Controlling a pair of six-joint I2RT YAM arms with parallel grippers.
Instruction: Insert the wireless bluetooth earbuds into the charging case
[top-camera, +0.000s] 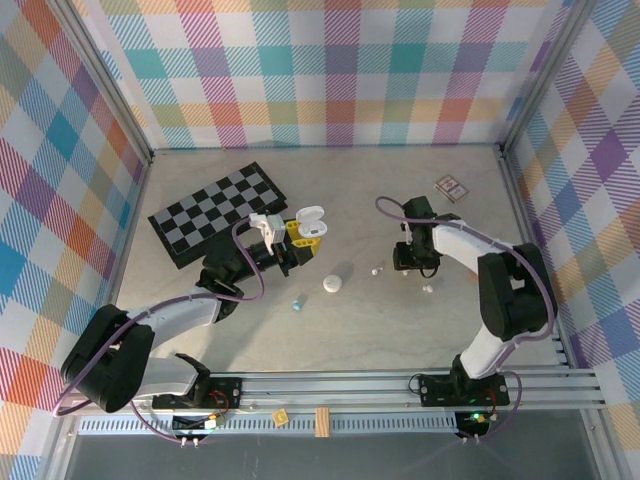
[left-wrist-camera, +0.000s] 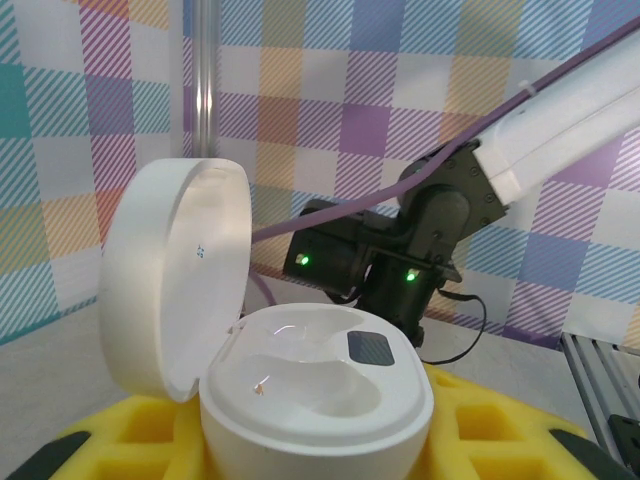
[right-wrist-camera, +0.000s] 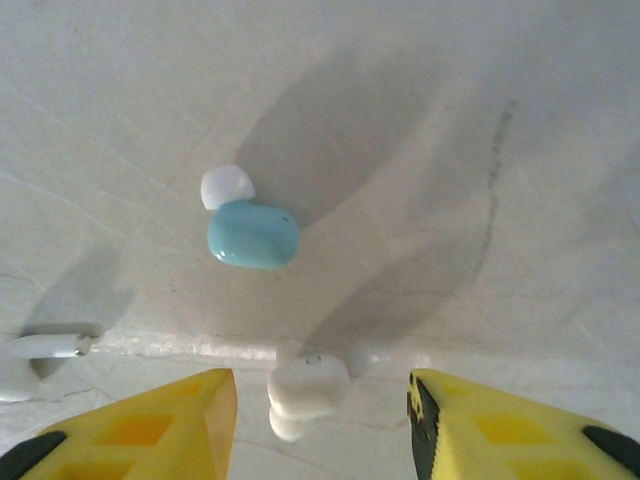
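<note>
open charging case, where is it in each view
top external: open charging case left of centre, by the right corner of the checkerboard, in the left claw.
left wrist: lower middle, lid swung open to the left.
shared landmark: right arm, right of the case from above, behind it here.

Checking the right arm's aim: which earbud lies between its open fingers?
The white earbud, between the yellow fingers of the right gripper; the pale blue earbud lies farther ahead, outside them.
</note>
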